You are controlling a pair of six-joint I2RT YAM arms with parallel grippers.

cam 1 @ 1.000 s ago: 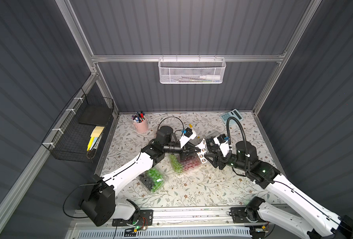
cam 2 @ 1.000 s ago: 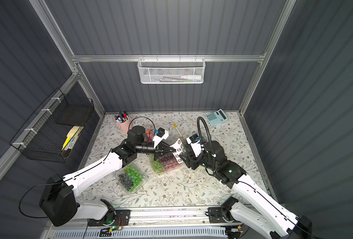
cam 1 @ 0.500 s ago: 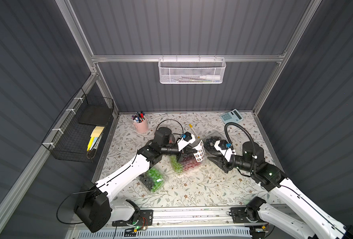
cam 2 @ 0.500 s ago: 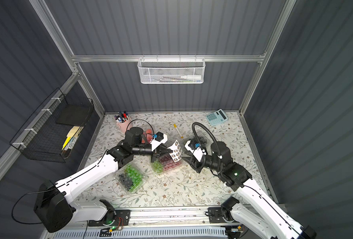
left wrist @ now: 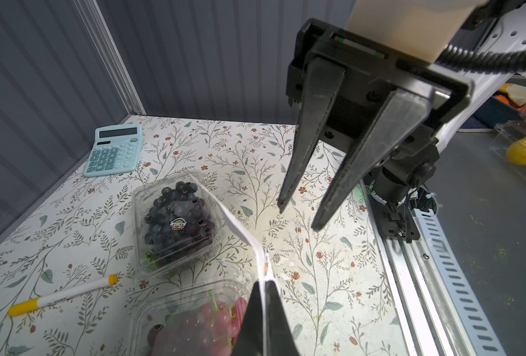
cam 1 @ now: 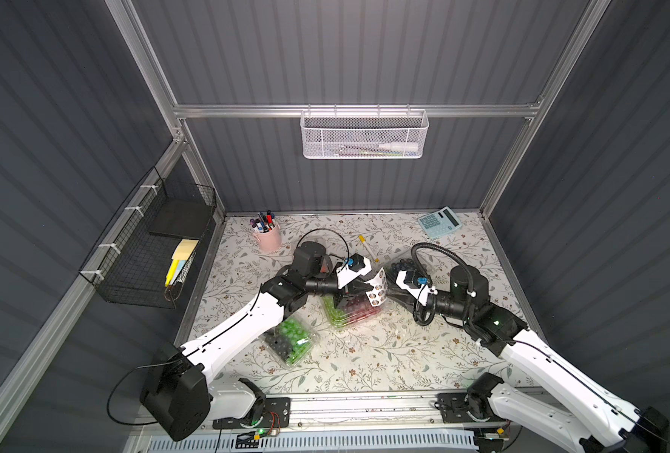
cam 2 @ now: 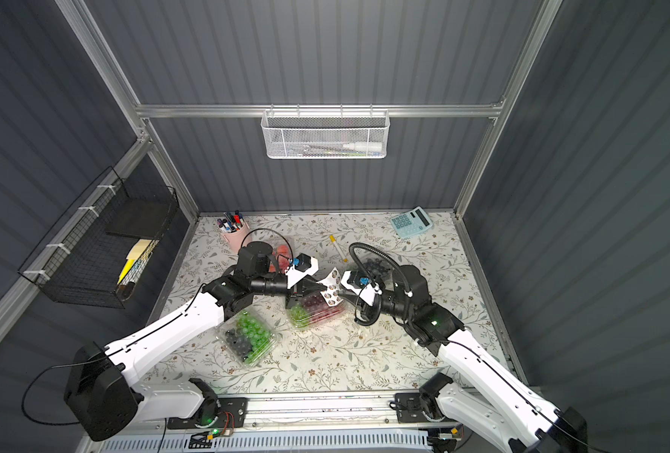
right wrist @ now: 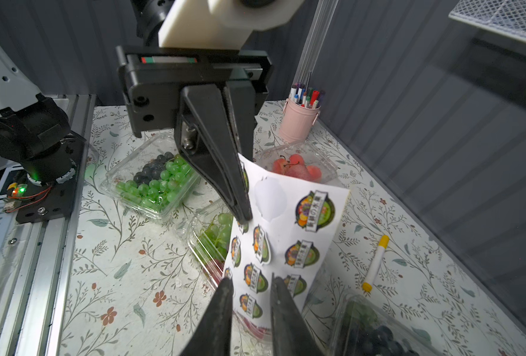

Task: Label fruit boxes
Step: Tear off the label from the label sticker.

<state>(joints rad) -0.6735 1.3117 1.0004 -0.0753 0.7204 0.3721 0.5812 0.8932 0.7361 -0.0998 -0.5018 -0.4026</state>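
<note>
A floral-patterned desk (cam 1: 365, 364) is seen from above, with two white robot arms reaching in from the near edge and meeting over its middle. Farthest left, the fruit box of green and black grapes (cam 1: 288, 342) lies flat on the desk, partly under the left arm; no label can be made out on it. Behind that arm, the box of strawberries (cam 2: 282, 254) sits toward the back, mostly hidden. The left claw (right wrist: 242, 216) is pinched tight on one edge of a white sticker sheet (right wrist: 286, 234), holding it off the desk with its printed face turned toward the other arm, apparently to offer the stickers for peeling. One round spot on the sheet is bare. Below the hanging sheet lies the box of green and red grapes (cam 1: 351, 313), lid closed, probably the next box to be labelled. To the right, the right claw (left wrist: 298, 219) points at the sheet with its jaws a narrow gap apart and nothing between them; the left wrist view shows it near the sheet but not touching. That narrow gap would suit nipping the rim of a single sticker. Farthest right, the box of blueberries (left wrist: 160, 237) rests on the desk with a round label (left wrist: 177, 224) on its lid, so at least one box appears done.
</note>
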